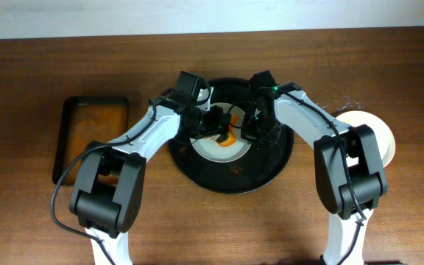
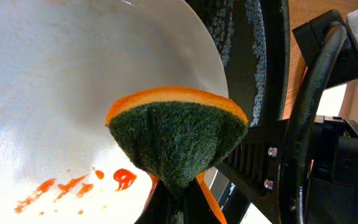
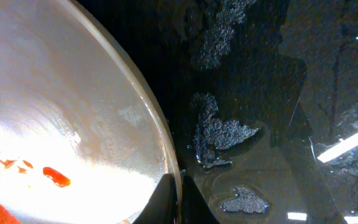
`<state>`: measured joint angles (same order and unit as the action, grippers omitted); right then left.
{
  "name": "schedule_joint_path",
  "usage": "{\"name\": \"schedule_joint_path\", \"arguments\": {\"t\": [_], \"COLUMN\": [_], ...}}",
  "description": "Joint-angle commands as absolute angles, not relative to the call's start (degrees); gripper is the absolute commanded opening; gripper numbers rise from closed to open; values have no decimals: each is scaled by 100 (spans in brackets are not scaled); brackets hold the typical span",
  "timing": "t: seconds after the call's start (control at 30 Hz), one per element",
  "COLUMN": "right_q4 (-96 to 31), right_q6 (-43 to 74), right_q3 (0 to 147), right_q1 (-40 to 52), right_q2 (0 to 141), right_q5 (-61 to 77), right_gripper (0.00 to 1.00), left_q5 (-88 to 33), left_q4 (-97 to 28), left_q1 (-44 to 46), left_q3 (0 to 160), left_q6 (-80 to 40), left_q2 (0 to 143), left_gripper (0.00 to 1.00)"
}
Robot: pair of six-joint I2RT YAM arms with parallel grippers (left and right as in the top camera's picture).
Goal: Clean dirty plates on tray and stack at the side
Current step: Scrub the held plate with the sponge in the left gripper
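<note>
Well, the left gripper (image 2: pixel 179 208) was clamped tight on an orange sponge with a green scouring face (image 2: pixel 176 134), right over a round white plate (image 2: pixel 61 93) that lay on the large round glossy black tray (image 1: pixel 230 177), with red-orange sauce smears (image 2: pixel 123 178) near the sponge. The right gripper (image 3: pixel 173 202) had that plate's rim pinched between its fingers, and another white plate (image 1: pixel 363 118) sat on the table off to the right, clear of the tray.

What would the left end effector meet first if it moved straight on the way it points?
The plate: the sponge held by the left end effector would likely touch it near the red smears.
</note>
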<state>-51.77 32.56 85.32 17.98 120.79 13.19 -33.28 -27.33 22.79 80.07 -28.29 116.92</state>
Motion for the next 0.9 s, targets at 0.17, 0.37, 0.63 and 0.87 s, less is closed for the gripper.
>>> {"name": "schedule_joint_path", "arguments": {"t": [0.17, 0.37, 0.63, 0.87], "right_q4": [-5363, -5367, -5363, -5367], "right_q6": [3179, 3179, 3179, 3179], "right_q3": [8348, 8348, 8348, 8348], "right_q1": [1798, 1800, 1798, 1800], "right_q2": [12175, 12175, 12175, 12175], "right_q5": [1046, 1046, 1046, 1048], "right_gripper": [4, 4, 4, 4], "left_q5": [-3516, -3677, -3701, -2067], "left_q4": [-2696, -2672, -2488, -2926], "left_q1": [2248, 2250, 2401, 2401], "left_q3": [7979, 7975, 7975, 7975], "left_q6": [-2934, -3065, -3061, -3059], "left_q2": [11749, 12027, 12280, 12280], "left_gripper": [0, 0, 0, 0]}}
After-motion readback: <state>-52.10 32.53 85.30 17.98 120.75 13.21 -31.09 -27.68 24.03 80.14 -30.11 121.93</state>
